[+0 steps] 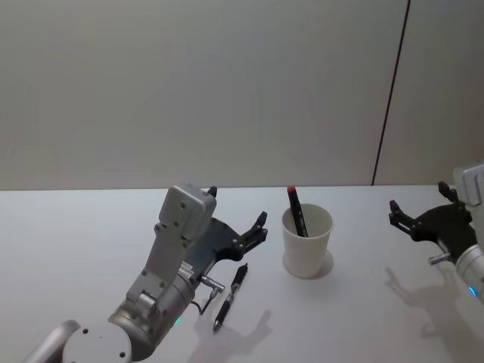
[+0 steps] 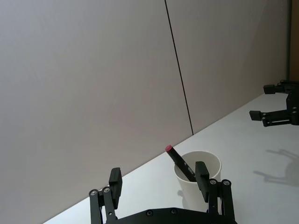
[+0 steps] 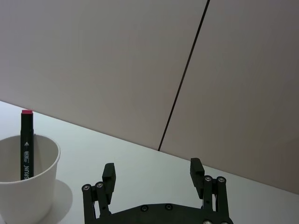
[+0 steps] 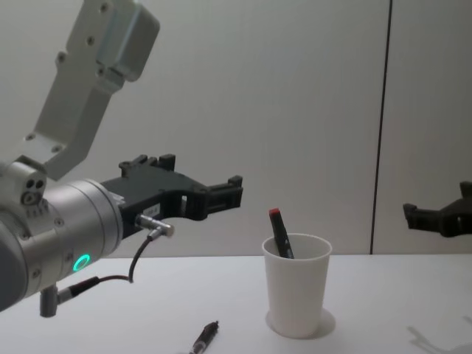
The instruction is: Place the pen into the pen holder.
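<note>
Closest to the robot, the pen (image 1: 231, 295) lies flat on the white table (image 1: 91, 249), a slim dark pen touching nothing, with what looks like its writing tip toward the robot, though that end is too small to be sure of. It rests just to the right of the left arm's wrist and short of the pen holder; the chest view catches only its far end (image 4: 205, 339) at the bottom edge. Above and a little beyond it hovers the left gripper (image 1: 237, 206), clear of the table and, from the chest view (image 4: 195, 177), higher than the cup's rim. Its black fingers (image 2: 115, 181) are spread wide with nothing between them, pointing forward and toward the cup. Next comes the pen holder (image 1: 306, 246), a plain white paper cup standing upright on the table to the right of the left gripper and apart from it. It already holds a dark marker (image 1: 296, 212) with a red end, leaning against the inner wall so that the red end pokes above the rim. Well off to the right, at about the same depth, the right gripper (image 1: 418, 198) hangs over the table near the edge of the head view, its fingers (image 3: 109, 171) also spread apart and empty, turned toward the cup. Behind everything rises a pale wall (image 1: 189, 91) crossed by one dark vertical seam (image 1: 389, 98).
</note>
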